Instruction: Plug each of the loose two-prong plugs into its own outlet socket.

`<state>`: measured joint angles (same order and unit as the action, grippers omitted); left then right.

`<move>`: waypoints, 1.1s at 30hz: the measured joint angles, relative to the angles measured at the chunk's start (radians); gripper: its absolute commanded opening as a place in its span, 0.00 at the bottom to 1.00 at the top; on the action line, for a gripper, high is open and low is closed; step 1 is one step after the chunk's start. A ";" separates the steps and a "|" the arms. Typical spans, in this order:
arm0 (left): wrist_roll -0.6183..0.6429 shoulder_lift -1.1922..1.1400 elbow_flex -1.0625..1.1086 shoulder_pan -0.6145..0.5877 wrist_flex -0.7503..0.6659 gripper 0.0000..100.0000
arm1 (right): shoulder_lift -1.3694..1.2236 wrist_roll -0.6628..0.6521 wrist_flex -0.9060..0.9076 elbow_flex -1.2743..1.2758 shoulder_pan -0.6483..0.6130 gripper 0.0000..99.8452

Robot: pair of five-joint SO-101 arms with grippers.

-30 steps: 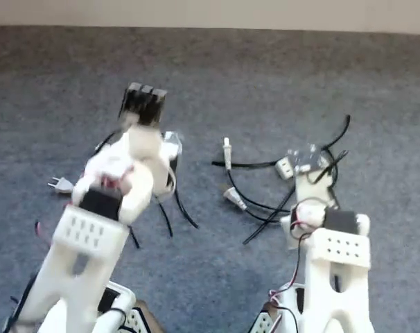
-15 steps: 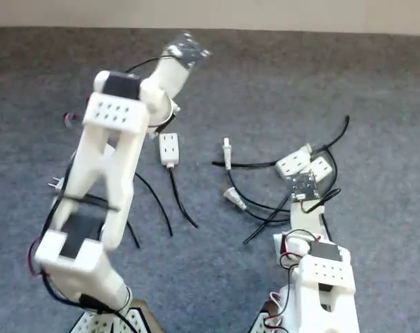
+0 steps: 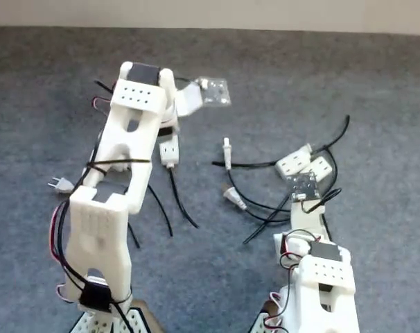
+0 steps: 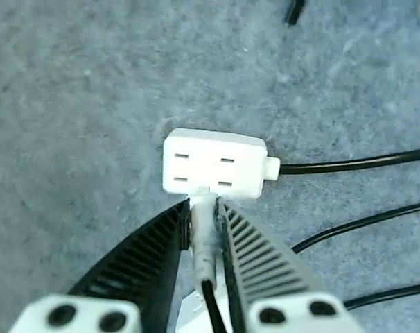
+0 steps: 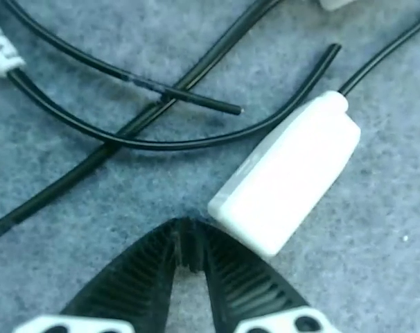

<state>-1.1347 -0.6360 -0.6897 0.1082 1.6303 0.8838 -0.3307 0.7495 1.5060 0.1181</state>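
white plug (image 4: 204,241) pinched in left end effector (image 4: 203,212) touches socket (image 4: 213,165); right end effector (image 5: 190,244) closed, empty.

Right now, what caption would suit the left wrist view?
Left arm's jaws hold a white plug against a white outlet socket on grey carpet.

White rectangular plastic outlet block (image 4: 213,165), white plastic two-prong plug (image 4: 204,243), thin black rubber cords (image 4: 348,163). Mottled grey-blue carpet floor (image 4: 71,83). Black left gripper (image 4: 204,209), ribbed line pattern on pads (image 4: 154,250). White plastic arm shells (image 3: 99,229).
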 measured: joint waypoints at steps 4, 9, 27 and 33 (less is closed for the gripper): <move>-0.044 -0.034 0.000 0.000 0.005 0.01 | 0.000 0.000 -0.002 0.000 0.000 0.01; -0.068 -0.034 0.000 0.003 0.005 0.01 | 0.000 0.000 -0.003 0.000 0.000 0.01; -0.069 -0.066 -0.046 0.003 -0.092 0.01 | 0.000 0.000 -0.003 0.000 0.000 0.01; -0.071 -0.132 -0.078 0.003 -0.097 0.01 | 0.000 0.000 -0.005 0.000 0.000 0.01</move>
<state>-1.2052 -0.7679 -0.7679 0.1112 1.5336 0.8838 -0.3307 0.7449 1.5060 0.1181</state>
